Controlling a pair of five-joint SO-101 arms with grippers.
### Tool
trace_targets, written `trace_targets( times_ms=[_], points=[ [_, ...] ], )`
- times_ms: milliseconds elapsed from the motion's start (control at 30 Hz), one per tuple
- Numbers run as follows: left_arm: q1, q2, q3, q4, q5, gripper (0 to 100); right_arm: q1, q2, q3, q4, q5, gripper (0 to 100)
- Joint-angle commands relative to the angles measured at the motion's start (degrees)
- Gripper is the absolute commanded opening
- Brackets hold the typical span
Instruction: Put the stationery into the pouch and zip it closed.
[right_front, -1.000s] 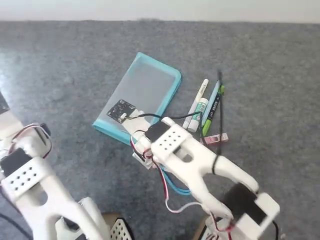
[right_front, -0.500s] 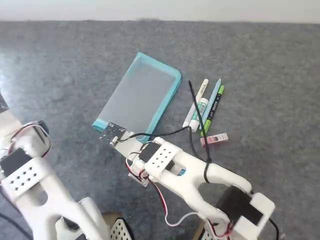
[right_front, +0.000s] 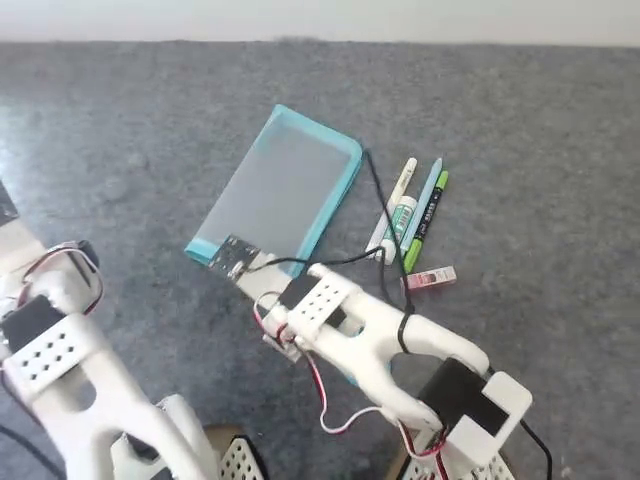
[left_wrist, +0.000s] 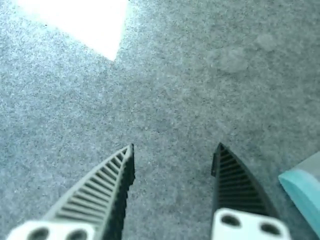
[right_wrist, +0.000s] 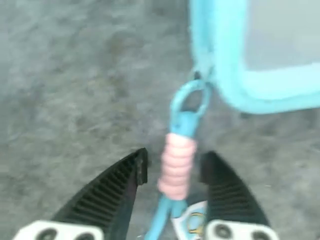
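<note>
Zip-pull grasp | right gripper (right_wrist: 173, 152) open, jaws either side of the pink-beaded pull (right_wrist: 178, 165) | left gripper (left_wrist: 175, 147) open over the worktop (left_wrist: 200, 75) | teal pouch (right_front: 280, 190) mid-worktop, pens (right_front: 415, 210) beside it | pull should be centred before closing.

**What the Pictures Hide**

In the high view the right arm (right_front: 370, 335) lies over the near corner of the pouch (right_front: 285, 190), so that end of the zip is covered. A black cable (right_front: 384, 215) crosses the pens (right_front: 420, 210) and hides bits of them. The small pink thing (right_front: 430, 278) beside them is too small to tell what it is. The left arm (right_front: 70, 380) is cut off by the left and bottom edges.

In the left wrist view, one blue corner of the pouch pokes in at the edge. In the right wrist view the pouch runs off two edges. The zip pull (right_wrist: 177, 167) runs off another edge. A little tag (right_wrist: 190, 222) sits half behind a finger of the right end effector (right_wrist: 174, 155), and its print cannot be read.
</note>
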Motion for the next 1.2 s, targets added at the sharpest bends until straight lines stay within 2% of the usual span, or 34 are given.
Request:
trace_targets(
  times_ms=[0, 167, 333, 467, 600, 767, 933, 1067, 1167],
  points=[
    [1.93, -0.09, -0.31, -1.23, 0.79, 24, 2.15, 0.75, -1.23, -0.84, -0.26, 0.2],
    [4.84, -0.26, 0.84, -1.05, -0.26, 24, 11.03, -2.42, -4.84, 4.97, -0.18, 0.7],
    [11.16, -0.44, 1.1, 3.78, -7.03, 27, 17.01, -12.88, -11.78, 14.81, -0.18, 0.7],
    [17.93, -0.44, 1.54, 7.56, -11.96, 32, 19.47, -20.7, -16.26, 19.82, 2.29, 0.7],
    [23.65, -0.44, 3.21, 7.03, -13.98, 32, 21.05, -24.92, -21.19, 24.66, 3.08, 0.7],
    [25.32, -0.53, 3.03, 5.63, -14.07, 38, 20.97, -28.53, -21.89, 26.95, 2.9, 0.7],
    [27.52, -1.05, 2.95, 7.47, -14.07, 39, 22.11, -32.48, -21.63, 27.21, 3.08, 0.7],
    [27.87, -10.64, 3.3, 11.52, -14.07, 39, 23.43, -35.03, -21.54, 27.56, 3.16, 0.7],
    [31.38, -23.03, 3.91, 16.79, -13.89, 39, 23.69, -36.62, -21.19, 27.65, 3.08, 0.7]
  ],
)
